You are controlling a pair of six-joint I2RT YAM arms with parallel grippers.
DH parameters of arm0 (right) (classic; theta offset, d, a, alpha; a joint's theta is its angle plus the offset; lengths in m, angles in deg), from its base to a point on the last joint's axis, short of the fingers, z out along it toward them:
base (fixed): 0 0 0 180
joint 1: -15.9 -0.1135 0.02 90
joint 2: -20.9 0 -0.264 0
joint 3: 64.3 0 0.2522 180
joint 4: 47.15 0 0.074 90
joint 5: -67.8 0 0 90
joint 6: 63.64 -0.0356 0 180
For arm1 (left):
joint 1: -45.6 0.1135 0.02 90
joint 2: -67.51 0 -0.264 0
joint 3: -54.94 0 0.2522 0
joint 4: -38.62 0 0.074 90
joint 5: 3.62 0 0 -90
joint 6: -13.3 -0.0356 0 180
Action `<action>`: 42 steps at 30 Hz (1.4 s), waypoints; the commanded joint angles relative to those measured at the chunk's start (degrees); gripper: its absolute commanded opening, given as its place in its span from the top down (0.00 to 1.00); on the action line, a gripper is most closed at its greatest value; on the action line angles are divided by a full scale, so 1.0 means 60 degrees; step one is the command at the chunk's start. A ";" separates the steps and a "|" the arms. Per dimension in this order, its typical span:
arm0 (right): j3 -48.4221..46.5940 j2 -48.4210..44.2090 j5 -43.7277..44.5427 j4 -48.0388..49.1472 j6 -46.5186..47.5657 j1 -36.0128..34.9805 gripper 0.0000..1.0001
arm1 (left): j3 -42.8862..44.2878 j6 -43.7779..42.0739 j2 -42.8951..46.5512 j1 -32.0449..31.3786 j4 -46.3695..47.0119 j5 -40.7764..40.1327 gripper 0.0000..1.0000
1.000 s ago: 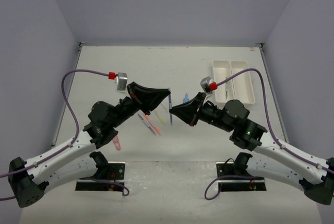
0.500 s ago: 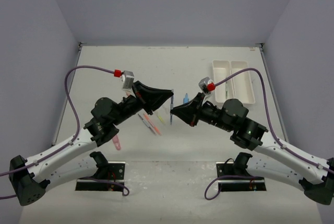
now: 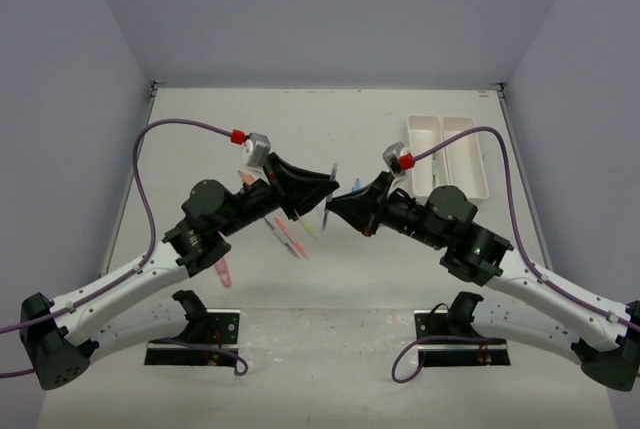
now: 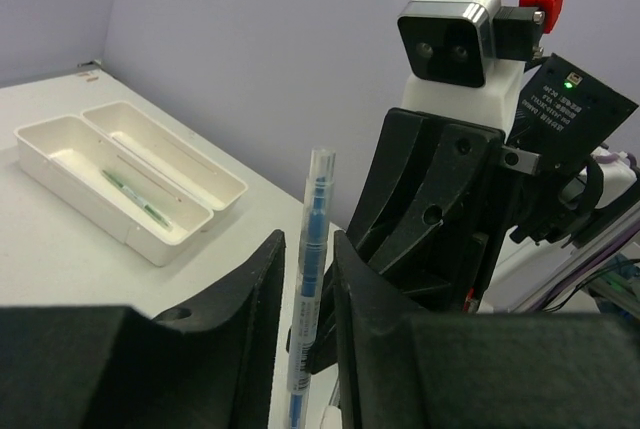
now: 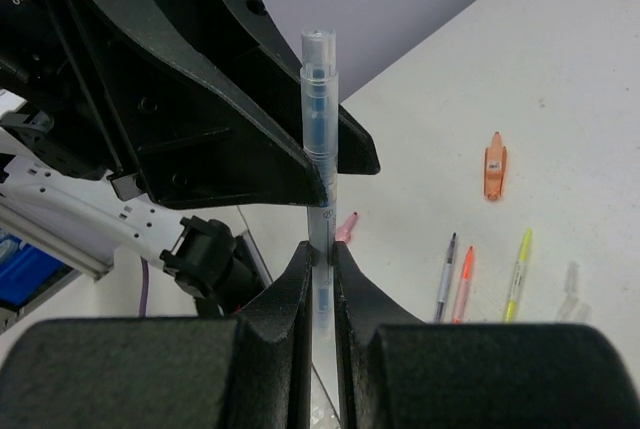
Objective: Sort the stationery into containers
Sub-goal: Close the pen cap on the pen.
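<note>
A thin blue pen with a clear barrel [image 3: 330, 192] hangs above the table's middle between both grippers. My right gripper [image 3: 333, 211] is shut on its lower part, as the right wrist view shows [image 5: 320, 249] with the pen [image 5: 320, 129] rising from it. My left gripper [image 3: 327, 179] straddles the pen's upper part; in the left wrist view the pen [image 4: 310, 279] stands between its fingers [image 4: 307, 244] with a gap on one side. Two white trays [image 3: 420, 134] [image 3: 462, 139] lie at the back right; one holds a green pen [image 4: 135, 194].
Loose stationery lies under the arms: a grey pen [image 5: 445, 276], an orange pen [image 5: 462, 279], a yellow pen [image 5: 516, 271], an orange marker [image 5: 494, 164], a pink marker [image 3: 224, 272] and a blue marker [image 3: 356, 189]. Grey walls close in the table on three sides.
My left gripper has sunk slightly and shifted toward the right one with the blue pen between them. The pen now tilts instead of standing upright.
</note>
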 commanded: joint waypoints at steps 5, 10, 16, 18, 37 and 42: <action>-0.0424 0.0001 -0.0006 0.0524 0.0298 0.0038 1.00 | 0.0029 -0.0289 0.0246 -0.0047 -0.0178 0.0106 0.97; -0.0459 0.0004 -0.0479 0.0544 0.0469 0.0036 1.00 | 0.0035 -0.0289 0.0281 -0.0046 -0.0065 0.0359 1.00; -0.0539 0.0551 -0.1298 0.1041 0.0213 0.0024 0.54 | -0.0548 0.0445 0.0978 -0.0046 0.0997 0.0264 1.00; -0.0696 0.0841 -0.1468 0.1111 0.0161 0.0032 0.58 | -0.0703 0.0654 0.1140 -0.0054 0.1373 0.0146 1.00; -0.1288 0.1192 -0.1409 0.0424 0.0362 0.0024 1.00 | -0.0089 0.0107 0.1359 -0.0046 0.0076 -0.0345 0.56; -0.1313 0.0946 -0.1463 -0.0220 0.0515 0.0030 1.00 | 0.0661 -0.0395 0.1262 -0.0046 -0.1047 -0.0788 0.52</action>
